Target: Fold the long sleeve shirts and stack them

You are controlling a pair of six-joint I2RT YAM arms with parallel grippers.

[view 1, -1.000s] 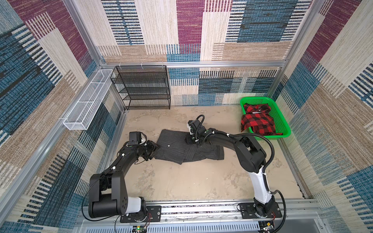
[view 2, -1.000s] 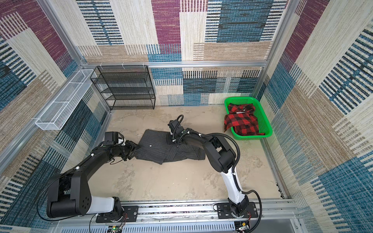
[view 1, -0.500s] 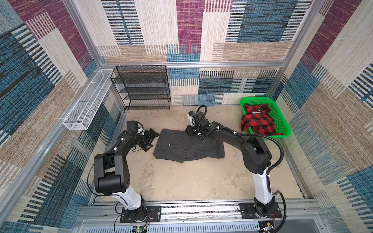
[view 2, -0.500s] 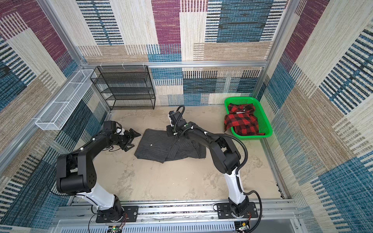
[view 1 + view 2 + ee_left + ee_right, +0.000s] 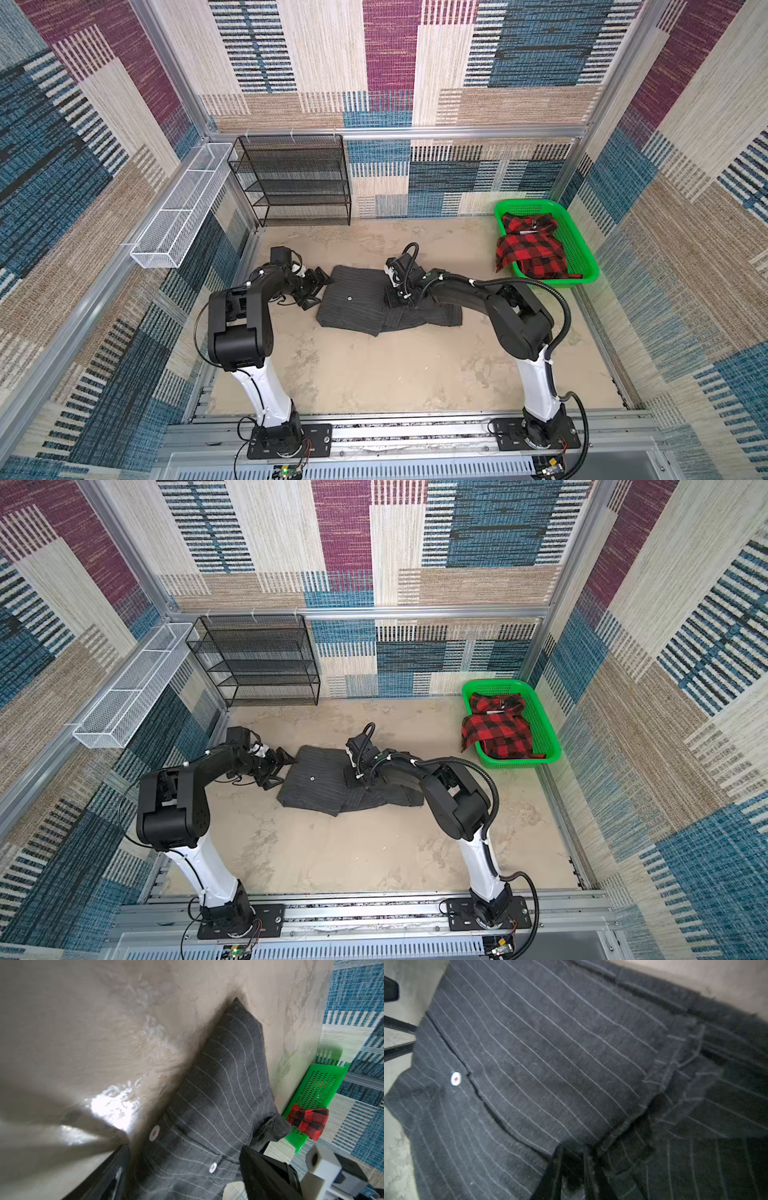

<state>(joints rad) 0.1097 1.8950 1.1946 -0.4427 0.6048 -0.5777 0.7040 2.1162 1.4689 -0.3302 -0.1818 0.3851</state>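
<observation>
A dark grey pinstripe shirt (image 5: 357, 305) (image 5: 316, 789) lies partly folded in the middle of the table. My left gripper (image 5: 319, 289) (image 5: 281, 769) is open at its left edge; in the left wrist view the buttoned cloth (image 5: 224, 1084) lies between the spread fingers (image 5: 268, 1176). My right gripper (image 5: 397, 301) (image 5: 357, 781) points down onto the shirt's middle. In the right wrist view its fingers (image 5: 554, 1174) stand close together, still a little open over the shirt (image 5: 550, 1053). The red-and-black check shirt (image 5: 532, 249) (image 5: 498, 729) (image 5: 307, 1120) lies crumpled in the basket.
The green mesh basket (image 5: 536, 203) (image 5: 498, 682) (image 5: 318, 1084) stands at the back right. A black mesh shelf (image 5: 299, 183) stands against the back wall, and a white wire basket (image 5: 178, 216) hangs on the left wall. Bare sandy table (image 5: 395, 365) stretches in front of the shirt.
My left gripper let go of the shirt's left edge, opened wide and drew back a little. My right gripper shifted over the shirt and its jaws narrowed a little.
</observation>
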